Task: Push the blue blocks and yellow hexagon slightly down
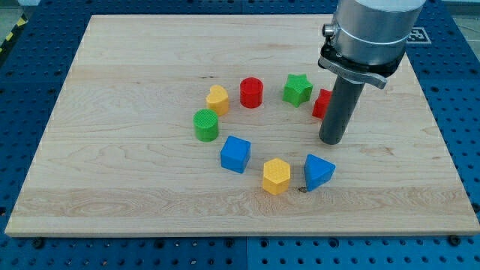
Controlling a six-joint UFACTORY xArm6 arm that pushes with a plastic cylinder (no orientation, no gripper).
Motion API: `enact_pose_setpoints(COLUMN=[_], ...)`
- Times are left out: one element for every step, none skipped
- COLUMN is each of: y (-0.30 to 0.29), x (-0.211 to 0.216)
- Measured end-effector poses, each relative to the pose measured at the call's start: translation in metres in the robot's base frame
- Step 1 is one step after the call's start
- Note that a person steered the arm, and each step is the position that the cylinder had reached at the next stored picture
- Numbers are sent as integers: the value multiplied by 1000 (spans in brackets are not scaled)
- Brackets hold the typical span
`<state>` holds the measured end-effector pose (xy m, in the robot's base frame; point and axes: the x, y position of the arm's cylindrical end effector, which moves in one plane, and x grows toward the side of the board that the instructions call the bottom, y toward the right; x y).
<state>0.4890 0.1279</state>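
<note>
My tip [332,141] touches nothing, a little way behind the blue triangle [318,171]. The yellow hexagon [276,176] and blue cube [235,154] sit farther left of it (the push looks not yet begun).

The board [135,67] is pale wood with visible grain, smooth and satin, not glossy. The 8 blocks look like matt plastic: the blue cube [235,154], blue triangular block [318,171], yellow hexagon [276,176], a second yellow block [217,99], green cylinder [206,125], red cylinder [251,93], green star [298,89] and a half-hidden red block [322,103]. The rod [339,112] is dark, dull and smooth, under a brushed grey metal housing [371,30]. The surrounding blue table [457,97] is perforated.
</note>
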Motion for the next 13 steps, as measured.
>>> enact_pose_setpoints(y=[7, 41, 42, 1, -46, -77, -83, -86, -111, -136, -139, -116, -87], x=[25, 32, 32, 24, 1, -4, 7, 17, 18, 18, 18, 18, 16])
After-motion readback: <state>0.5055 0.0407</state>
